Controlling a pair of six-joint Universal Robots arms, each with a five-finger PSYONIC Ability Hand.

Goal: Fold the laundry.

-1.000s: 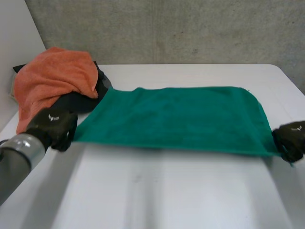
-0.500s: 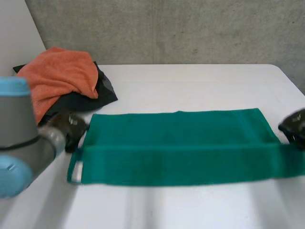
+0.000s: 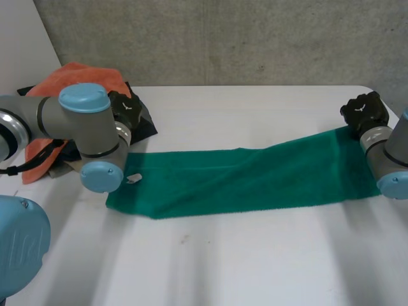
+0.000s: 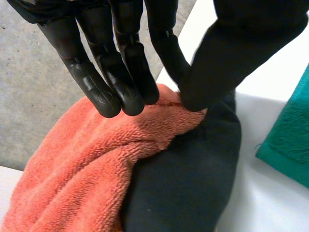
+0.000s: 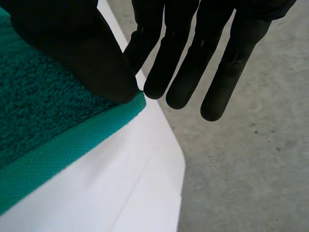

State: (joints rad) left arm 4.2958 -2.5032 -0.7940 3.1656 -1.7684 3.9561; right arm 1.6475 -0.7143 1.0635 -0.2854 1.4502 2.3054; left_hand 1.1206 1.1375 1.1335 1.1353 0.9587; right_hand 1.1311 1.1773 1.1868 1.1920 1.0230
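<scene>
The green towel (image 3: 242, 182) lies across the counter (image 3: 255, 268) from 9 to 3 o'clock. The left hand (image 3: 126, 109), fingers straight, hovers over the orange towel (image 4: 72, 159) and dark garment (image 4: 188, 179) at 10 o'clock. The right hand (image 3: 363, 111) is spread at the green towel's 2 o'clock corner.

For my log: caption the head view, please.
Green towel lies in a long strip on the table, left hand by the orange towel, right hand at the strip's end.

From here I count three pieces of laundry, one green towel (image 3: 242, 182), one orange towel (image 4: 72, 159) and one black garment (image 4: 188, 183), plus one white table (image 3: 255, 261) and two black hands, the left hand (image 3: 125, 108) and the right hand (image 3: 363, 111).
</scene>
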